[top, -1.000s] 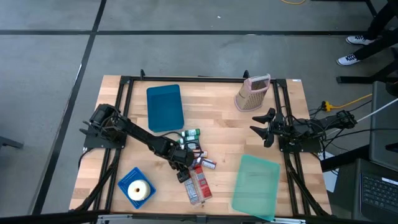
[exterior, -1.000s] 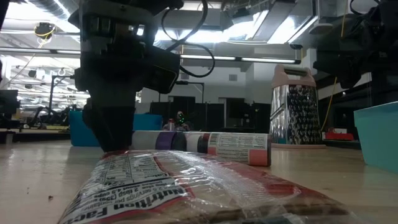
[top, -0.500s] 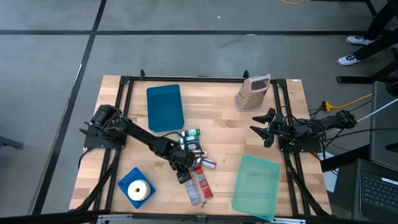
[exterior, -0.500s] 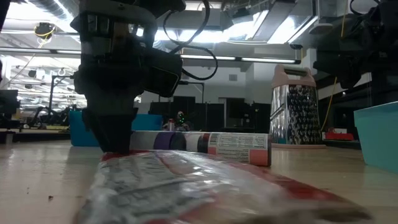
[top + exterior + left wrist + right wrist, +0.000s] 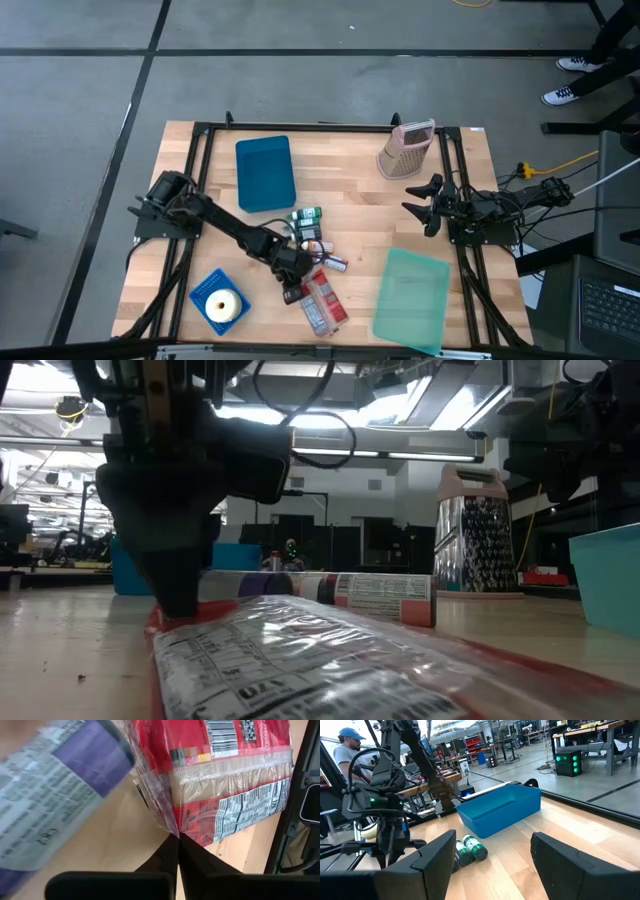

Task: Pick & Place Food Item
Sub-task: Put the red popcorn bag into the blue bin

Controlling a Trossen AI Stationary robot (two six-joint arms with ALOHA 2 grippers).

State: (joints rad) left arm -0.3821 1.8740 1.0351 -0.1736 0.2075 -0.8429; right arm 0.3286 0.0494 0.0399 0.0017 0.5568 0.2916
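Left gripper (image 5: 293, 291) sits low over the front middle of the table (image 5: 360, 215), its two dark fingers (image 5: 187, 852) pressed together on the clear edge of a red snack packet (image 5: 322, 303). From the left wrist, the fingertips meet in a point right at the packet's corner, with the plastic film pinched between them and the printed panel of the packet spreading away beyond. The left arm reaches from its base at the table's left edge diagonally toward the front centre, forearm stretched long and low, wrist bent so the gripper points steeply down at the wood. At table height the gripper shows as a dark block standing on the far end of the packet (image 5: 300, 660), which lies flat and runs toward the camera.

Just behind the packet lie several small bottles (image 5: 308, 228) on their sides, one with a purple label (image 5: 60, 795) close beside the pinched corner. A dark blue tray (image 5: 265, 172) sits farther back on the left half, a small blue basket (image 5: 220, 300) holding a white roll stands at the front left, a pale green tray (image 5: 410, 298) lies at the front right, and a pink-topped grater (image 5: 405, 150) stands near the back right.

Right gripper (image 5: 422, 203) waits at the table's right side, held level with its fingers (image 5: 570, 865) spread apart, holding nothing.
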